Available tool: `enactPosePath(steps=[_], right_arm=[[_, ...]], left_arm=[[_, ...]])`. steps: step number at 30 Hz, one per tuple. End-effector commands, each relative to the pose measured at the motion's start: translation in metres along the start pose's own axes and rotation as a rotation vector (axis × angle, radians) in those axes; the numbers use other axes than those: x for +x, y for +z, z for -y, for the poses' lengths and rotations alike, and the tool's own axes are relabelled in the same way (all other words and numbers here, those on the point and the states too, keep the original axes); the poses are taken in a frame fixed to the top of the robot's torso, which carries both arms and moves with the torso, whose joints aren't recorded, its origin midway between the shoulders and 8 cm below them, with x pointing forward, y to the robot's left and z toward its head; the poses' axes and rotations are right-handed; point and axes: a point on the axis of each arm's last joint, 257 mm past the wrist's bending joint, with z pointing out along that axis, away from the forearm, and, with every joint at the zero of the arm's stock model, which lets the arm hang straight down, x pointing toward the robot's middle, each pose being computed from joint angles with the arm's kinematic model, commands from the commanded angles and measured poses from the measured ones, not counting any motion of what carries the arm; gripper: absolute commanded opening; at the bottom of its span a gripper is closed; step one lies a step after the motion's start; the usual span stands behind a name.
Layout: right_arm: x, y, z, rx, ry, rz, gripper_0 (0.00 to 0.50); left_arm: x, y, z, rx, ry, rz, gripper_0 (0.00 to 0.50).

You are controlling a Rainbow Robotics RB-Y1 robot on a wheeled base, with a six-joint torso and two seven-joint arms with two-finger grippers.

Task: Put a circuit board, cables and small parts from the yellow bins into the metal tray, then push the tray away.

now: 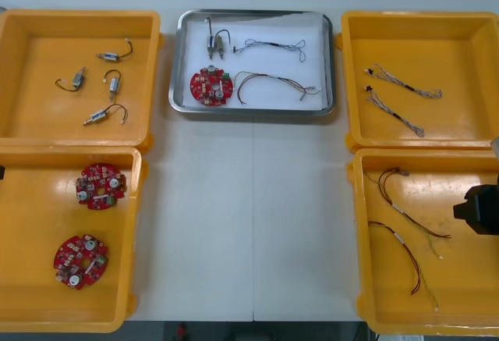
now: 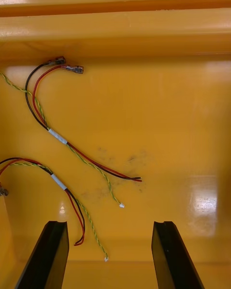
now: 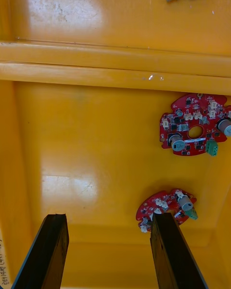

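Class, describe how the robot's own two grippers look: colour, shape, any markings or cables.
The left gripper and the right gripper each have two plain matte black fingers: flat, straight bars with slanted tips. No markings or cables show on them. In the front view, the right arm ends in a black, blocky housing.

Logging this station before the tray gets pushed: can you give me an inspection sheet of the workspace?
Surface: light table, yellow bins at both sides.
Job's things: metal tray holds circuit board, small metal parts.
Clutter: nothing seen.
Grippers: left gripper open over near left bin; right gripper open over near right bin.
Cables: blue and white cable and red and yellow cable in tray; more cables below right gripper.
Surroundings: dark equipment and a coiled white cable beyond the table's far edge.
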Motion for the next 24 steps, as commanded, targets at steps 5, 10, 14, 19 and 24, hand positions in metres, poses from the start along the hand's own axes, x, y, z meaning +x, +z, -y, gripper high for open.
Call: enactPosePath(steps=[5,10,14,19,24], right_arm=[[-0.0011,-0.0117,0.0138,0.038,0.027,0.022,0.5],[-0.0011,-0.0117,0.0138,0.038,0.027,0.022,0.5],[-0.0011,-0.0117,0.0138,0.038,0.027,0.022,0.5],[-0.0011,-0.0117,0.0138,0.038,0.027,0.022,0.5],[-0.0011,-0.0117,0.0138,0.038,0.027,0.022,0.5]], left_arm=[[0.0046,0.0035,0.0051,-0.001,0.077,0.0,0.5],[0.0046,0.0035,0.0051,-0.001,0.077,0.0,0.5],[0.0046,0.0035,0.0051,-0.001,0.077,0.0,0.5],[0.0046,0.0035,0.0051,-0.001,0.077,0.0,0.5],[0.0046,0.0035,0.0051,-0.001,0.077,0.0,0.5]])
